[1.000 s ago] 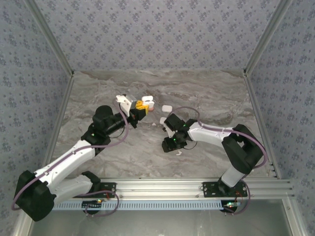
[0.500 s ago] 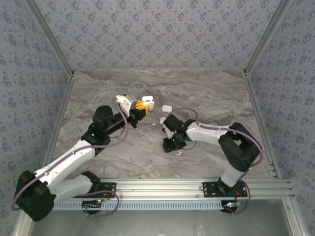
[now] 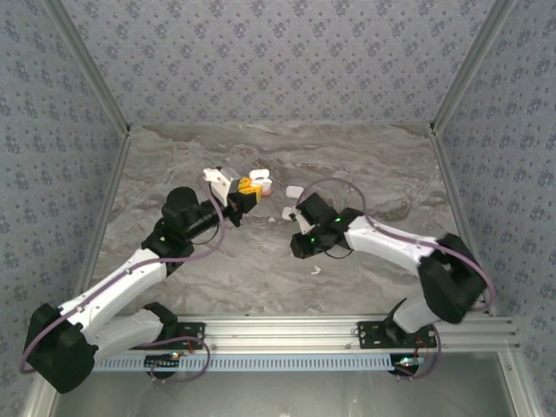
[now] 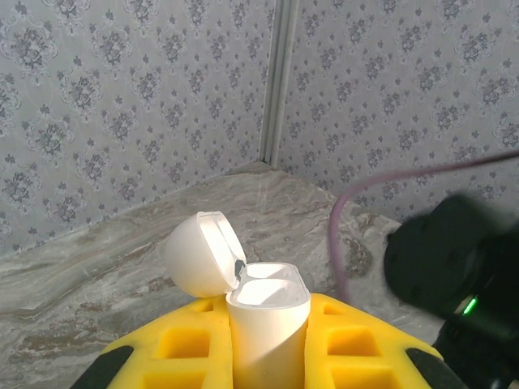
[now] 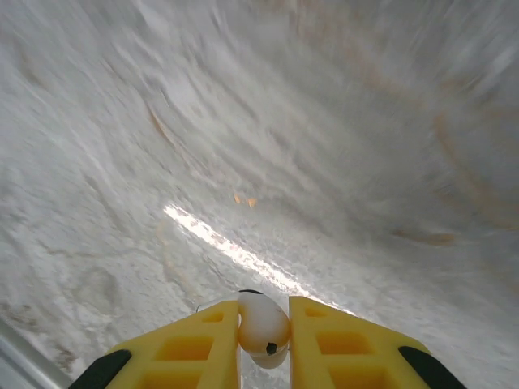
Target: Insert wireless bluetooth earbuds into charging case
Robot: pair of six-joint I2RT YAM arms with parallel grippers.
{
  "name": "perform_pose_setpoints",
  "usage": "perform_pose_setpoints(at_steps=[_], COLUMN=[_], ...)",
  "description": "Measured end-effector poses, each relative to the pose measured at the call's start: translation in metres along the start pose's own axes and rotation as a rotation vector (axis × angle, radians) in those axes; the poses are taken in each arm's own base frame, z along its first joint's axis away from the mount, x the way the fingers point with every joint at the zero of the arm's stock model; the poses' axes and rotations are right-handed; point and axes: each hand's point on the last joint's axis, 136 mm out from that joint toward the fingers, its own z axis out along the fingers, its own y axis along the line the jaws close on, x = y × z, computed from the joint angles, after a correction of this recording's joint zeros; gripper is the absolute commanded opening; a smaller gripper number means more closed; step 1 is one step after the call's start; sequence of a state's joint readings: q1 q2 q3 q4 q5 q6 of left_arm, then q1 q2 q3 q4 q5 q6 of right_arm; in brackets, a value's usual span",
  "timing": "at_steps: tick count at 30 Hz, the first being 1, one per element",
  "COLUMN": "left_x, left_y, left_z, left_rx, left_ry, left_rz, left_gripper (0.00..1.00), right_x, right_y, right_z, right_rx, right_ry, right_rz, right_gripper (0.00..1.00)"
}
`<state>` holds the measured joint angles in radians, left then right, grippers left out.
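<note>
White and glossy, one earbud is pinched between the closed right fingers above the counter. The charging case, lid flipped open, is clamped upright by the left fingers. Pickup is judged done; insertion is left.

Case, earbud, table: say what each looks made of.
Case: probably hard plastic, smooth white with a satin sheen, judging by the soft highlights on its open lid.
Earbud: likely glossy white plastic, rounded, with a bright sheen and a small dark dot.
Table: grey veined marble look. Whether it is real stone or a printed surface, I cannot tell.
</note>
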<state>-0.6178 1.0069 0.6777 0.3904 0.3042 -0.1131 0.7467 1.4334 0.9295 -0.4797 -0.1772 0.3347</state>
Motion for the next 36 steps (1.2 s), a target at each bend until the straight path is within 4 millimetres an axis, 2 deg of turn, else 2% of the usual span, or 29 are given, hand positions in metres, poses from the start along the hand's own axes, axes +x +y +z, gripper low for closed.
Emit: perform_pose_setpoints(at_steps=[5, 9, 12, 15, 20, 23, 26, 31, 36], left_x=[-0.001, -0.003, 0.001, 0.009, 0.017, 0.019, 0.019, 0.016, 0.014], left_y=[-0.007, -0.015, -0.021, -0.025, -0.035, -0.04, -0.044, -0.047, -0.047], left_z=[0.0, 0.0, 0.002, 0.005, 0.008, 0.008, 0.009, 0.011, 0.011], left_rx=[0.04, 0.088, 0.127, 0.161, 0.215, 0.238, 0.257, 0.271, 0.272], left_ry=[-0.005, -0.01, 0.001, 0.025, 0.051, 0.059, 0.063, 0.064, 0.062], left_rz=[0.002, 0.004, 0.003, -0.005, -0.006, 0.003, 0.011, 0.02, 0.027], left_gripper=[0.0, 0.0, 0.0, 0.0, 0.0, 0.0, 0.0, 0.0, 0.0], right_x=[-0.054, -0.088, -0.106, -0.116, -0.125, -0.128, -0.128, -0.127, -0.127], right_y=[0.0, 0.013, 0.028, 0.044, 0.073, 0.087, 0.096, 0.102, 0.103], right_z=[-0.081, -0.151, -0.191, -0.216, -0.227, -0.221, -0.205, -0.186, -0.184], right_rx=[0.027, 0.036, 0.026, 0.007, -0.044, -0.07, -0.091, -0.099, -0.099], right_ry=[-0.287, -0.503, -0.626, -0.699, -0.738, -0.726, -0.691, -0.644, -0.641], right_rz=[-0.084, -0.188, -0.272, -0.357, -0.492, -0.55, -0.591, -0.623, -0.63], right_gripper=[0.21, 0.21, 0.21, 0.22, 0.22, 0.22, 0.22, 0.22, 0.22])
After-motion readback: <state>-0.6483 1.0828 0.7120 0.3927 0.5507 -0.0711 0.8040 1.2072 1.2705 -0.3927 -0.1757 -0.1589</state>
